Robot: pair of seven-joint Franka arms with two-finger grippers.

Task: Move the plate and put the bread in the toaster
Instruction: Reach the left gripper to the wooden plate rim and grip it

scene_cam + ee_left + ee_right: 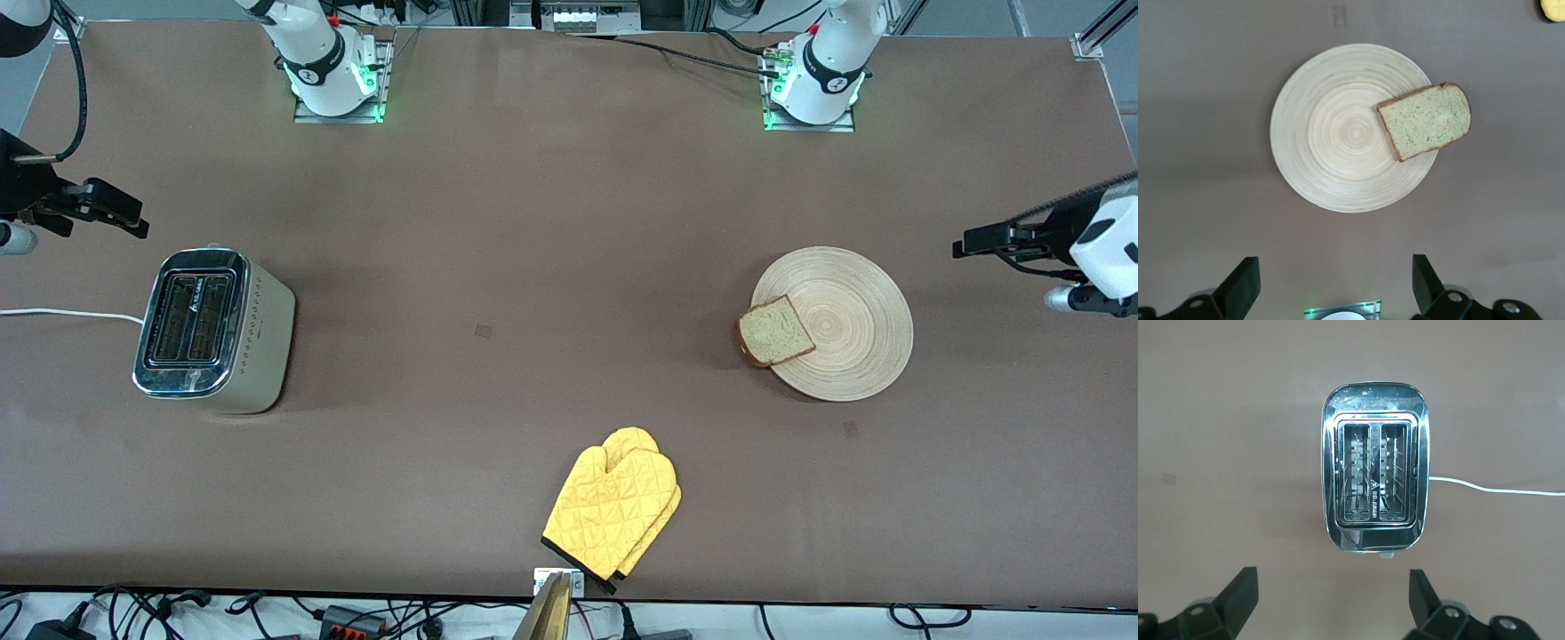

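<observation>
A wide brown surface [551, 267] carries four things, with two robot arms based along its far edge. The largest thing is a round light-wood plate [845, 311], lying toward the left arm's end of the surface. Next in size is a chrome-topped toaster [213, 331], standing toward the right arm's end with both slots empty and its white cord [62, 313] running off that end's edge. A yellow oven mitt [615, 508] lies at the middle of the near edge. Smallest is a slice of bread [775, 332], resting on the plate's rim and overhanging it on the side facing the toaster.

The left gripper [978, 242] hovers at its end of the surface, just beside the plate, fingers [1241, 285] spread wide and holding nothing. The right gripper [111, 213] hovers close to the toaster, fingers [1238, 595] equally wide and empty.

Nothing is grasped yet. To move the plate well, the left gripper should probably pinch the bare rim away from the bread and keep the plate level, since the overhanging slice could slide off.
</observation>
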